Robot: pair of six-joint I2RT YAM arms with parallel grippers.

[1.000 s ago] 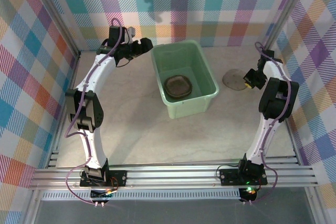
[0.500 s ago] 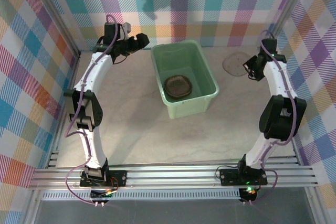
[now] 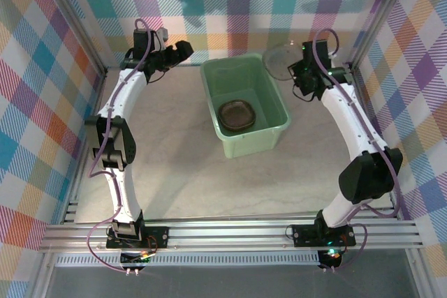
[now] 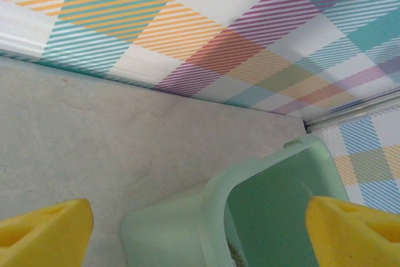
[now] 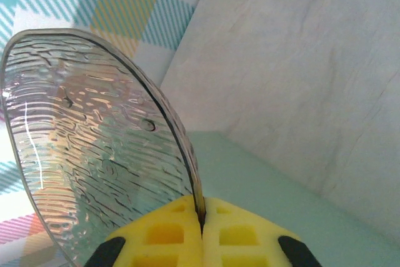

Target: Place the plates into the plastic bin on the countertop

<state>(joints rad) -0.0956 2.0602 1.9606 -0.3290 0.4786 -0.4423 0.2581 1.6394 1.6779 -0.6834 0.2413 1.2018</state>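
Observation:
The mint-green plastic bin (image 3: 269,129) stands mid-countertop (image 3: 174,165) with a stack of smoky-brown plates (image 3: 237,115) on its floor. My right gripper (image 3: 295,69) is shut on the rim of one translucent plate (image 3: 278,61), held on edge in the air just beyond the bin's far right corner. In the right wrist view that ribbed plate (image 5: 94,136) rises from between the closed yellow fingertips (image 5: 162,236), with the bin's rim (image 5: 281,198) below. My left gripper (image 3: 183,50) hovers open near the bin's far left corner (image 4: 215,198), nothing between its fingers (image 4: 44,232).
Plaid walls (image 3: 230,5) close in the back and both sides. Metal corner posts (image 3: 73,22) stand at the rear corners. An aluminium rail (image 3: 223,232) with both arm bases runs along the near edge. Bare countertop lies left, right and in front of the bin.
My right arm has lifted the plate off the countertop at the right and swung it back and left toward the bin's far right corner. The left gripper has drawn slightly back toward the wall.

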